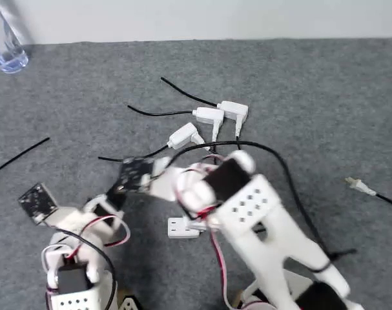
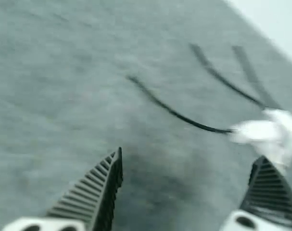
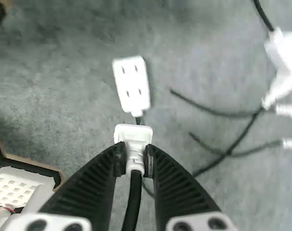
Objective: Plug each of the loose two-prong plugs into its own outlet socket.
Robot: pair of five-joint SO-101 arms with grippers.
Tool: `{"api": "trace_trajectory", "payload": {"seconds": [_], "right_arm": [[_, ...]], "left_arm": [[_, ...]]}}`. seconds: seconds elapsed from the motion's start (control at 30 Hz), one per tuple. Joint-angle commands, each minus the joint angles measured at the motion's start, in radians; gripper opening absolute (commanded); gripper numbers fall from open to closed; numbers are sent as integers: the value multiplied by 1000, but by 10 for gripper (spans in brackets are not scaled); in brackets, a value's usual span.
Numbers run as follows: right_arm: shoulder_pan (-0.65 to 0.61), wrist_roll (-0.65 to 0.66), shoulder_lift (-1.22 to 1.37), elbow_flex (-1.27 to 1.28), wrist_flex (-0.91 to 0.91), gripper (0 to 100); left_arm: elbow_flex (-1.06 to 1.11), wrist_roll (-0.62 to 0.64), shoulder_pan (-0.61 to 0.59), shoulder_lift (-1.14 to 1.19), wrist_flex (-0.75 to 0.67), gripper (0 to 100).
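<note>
Your right gripper (image 3: 134,153), bottom centre, clamps the white plastic two-prong plug (image 3: 133,134) by its body, prong end aimed at the white outlet block (image 3: 131,84) just above, while your left gripper (image 2: 189,158) gapes empty.

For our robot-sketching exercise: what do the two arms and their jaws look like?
The left arm and right arm have white moulded shells with black motor blocks and loose red wires. The right arm's shell carries a grid of small holes. The jaws are black, tapered and ridged, on white mounts.
</note>
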Motion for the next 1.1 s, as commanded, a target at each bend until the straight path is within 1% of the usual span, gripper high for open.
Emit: {"api": "trace_trajectory", "payload": {"seconds": [0.0,0.1,0.2,0.27,0.43,0.63,0.93,1.07], "right_arm": [[-64,31,59,-83,-41,9],[-71,97,133,-77,-64,9],[-70,129,208,-77,-96,9],[-70,153,243,-77,-116,9],[-73,166,298,-71,-194,9],[-74,172,309,37,-309,9],[-74,172,315,74,-317,9],[-79,166,320,104,-355,9]], "left_arm": [[30,-230,-236,-11,-20,393],[31,-310,-345,-11,-14,393],[31,-354,-405,-11,51,393],[31,-365,-402,-11,61,393],[31,-365,-387,-11,61,393],[31,-365,-387,-11,61,393],[31,-365,-371,-11,68,393],[31,-365,-371,-11,68,393]]}}
